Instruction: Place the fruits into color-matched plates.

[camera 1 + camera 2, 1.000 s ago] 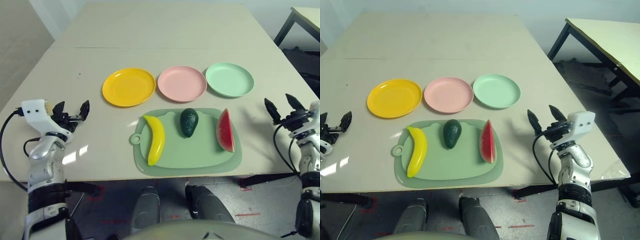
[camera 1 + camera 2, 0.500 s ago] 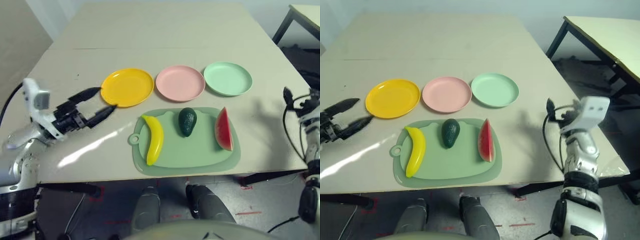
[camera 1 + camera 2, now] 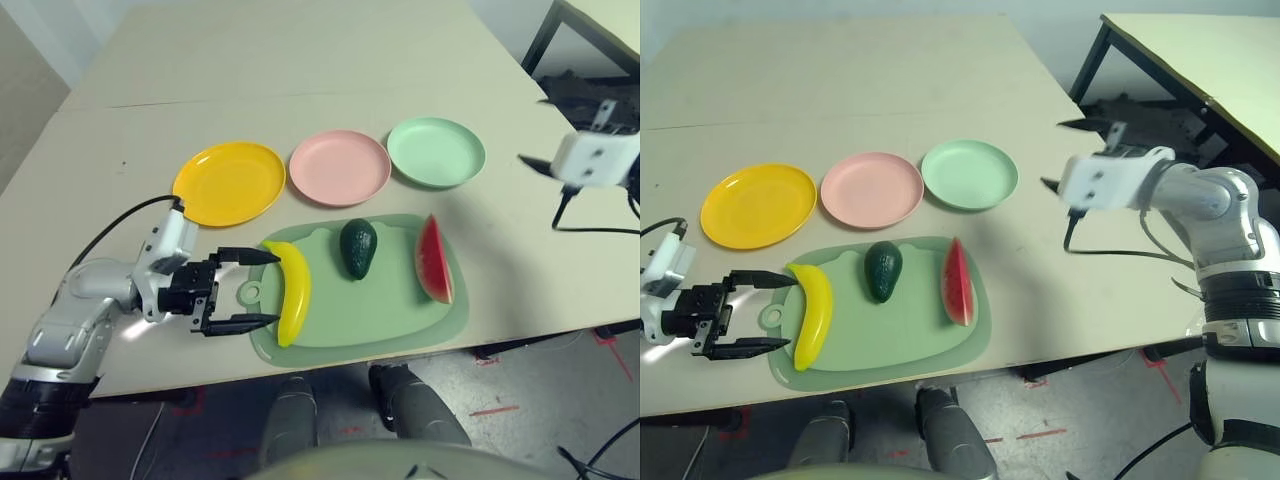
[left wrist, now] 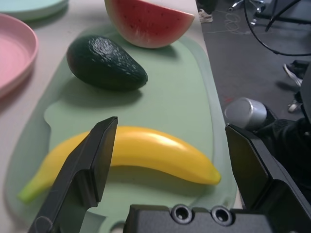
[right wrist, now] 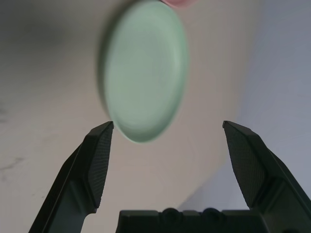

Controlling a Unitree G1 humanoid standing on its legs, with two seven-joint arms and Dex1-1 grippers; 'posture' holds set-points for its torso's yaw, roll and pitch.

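Nearest me, my left gripper (image 3: pixel 247 289) sits low over the beige bench (image 3: pixel 300 120), its black fingers spread wide, aimed at the curved yellow toy banana (image 3: pixel 290 291) without touching it. The banana lies lengthwise at the left end of the pale green rounded-rectangle mat (image 3: pixel 385 312), whose front edge runs close to the bench's near edge. On the mat's middle rests the dark green, pear-shaped toy avocado (image 3: pixel 357 247); at its right end stands the red watermelon wedge with green rind (image 3: pixel 432 261). Behind the mat I see the round yellow plastic plate (image 3: pixel 229 182), the pink plate (image 3: pixel 340 167) and the mint green plate (image 3: pixel 436 152) in a row, all bare. My right gripper (image 3: pixel 1070 152) hovers right of the mint plate, fingers parted. Beyond the plates, the bench is open.
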